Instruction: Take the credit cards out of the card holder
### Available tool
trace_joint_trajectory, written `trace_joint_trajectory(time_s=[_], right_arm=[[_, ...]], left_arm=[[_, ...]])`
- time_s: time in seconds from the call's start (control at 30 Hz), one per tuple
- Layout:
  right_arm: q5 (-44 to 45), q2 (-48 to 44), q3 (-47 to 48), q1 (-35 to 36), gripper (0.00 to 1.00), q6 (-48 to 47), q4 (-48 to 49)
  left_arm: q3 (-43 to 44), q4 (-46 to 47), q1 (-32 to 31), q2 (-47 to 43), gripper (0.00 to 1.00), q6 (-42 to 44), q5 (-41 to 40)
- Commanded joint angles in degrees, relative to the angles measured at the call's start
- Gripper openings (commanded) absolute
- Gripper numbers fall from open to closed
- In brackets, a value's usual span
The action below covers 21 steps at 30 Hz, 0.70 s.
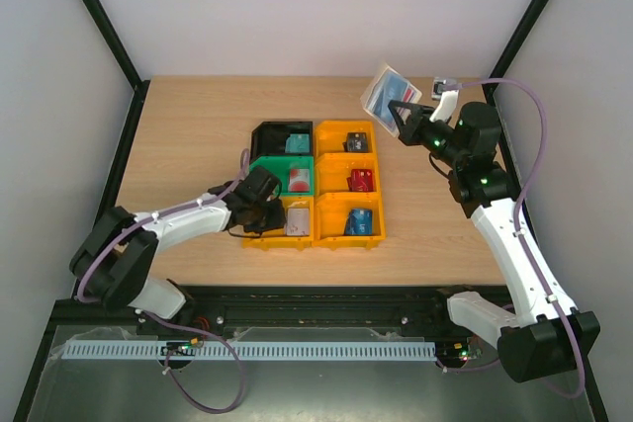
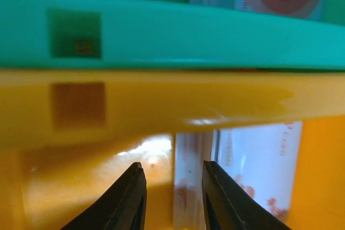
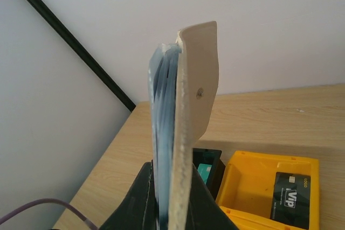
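Observation:
My right gripper (image 1: 401, 116) is raised over the table's back right, shut on the card holder (image 1: 386, 94). In the right wrist view the card holder (image 3: 197, 95) stands on edge between the jaws of the right gripper (image 3: 173, 176), its tan flap upright. Bluish plastic sleeves (image 3: 161, 133) are packed inside it. My left gripper (image 1: 267, 205) is low in the front-left orange bin (image 1: 269, 239). In the left wrist view the left gripper (image 2: 173, 197) has its jaws apart, with a white-pink card (image 2: 259, 171) just to the right and a pale strip between them.
Six small bins sit together mid-table. A black bin (image 1: 269, 131) holds a teal card (image 1: 297, 142) and a green bin (image 1: 265, 167) holds a white-pink card (image 1: 300, 180). The right orange bins (image 1: 379, 185) hold a black, a red and a blue card.

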Motion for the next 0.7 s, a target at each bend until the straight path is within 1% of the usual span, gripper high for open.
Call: trace_joint_trajectory(time_s=[0.0, 0.17, 0.37, 0.5, 0.67], right_arm=[[-1.46, 0.05, 1.88, 0.24, 0.02, -2.98, 0.29], [-2.94, 0.68, 1.93, 0.25, 0.02, -4.17, 0.21], [-3.64, 0.91, 2.27, 0.24, 0.02, -6.01, -0.27], [-4.93, 1.93, 3.49, 0.27, 0.01, -6.63, -1.59], [-7.02, 2.37, 4.00, 0.23, 0.02, -6.42, -1.44]], left_arm=[[1.04, -0.97, -0.47, 2.01, 0.29, 1.23, -4.09], [2.04, -1.91, -1.20, 3.22, 0.29, 1.59, -4.56], [-0.55, 3.43, -1.98, 5.50, 0.29, 1.26, -4.47], [1.02, 5.95, -3.08, 6.59, 0.30, 2.18, -2.45], [2.28, 5.11, -3.19, 7.00, 0.32, 2.23, -2.71]])
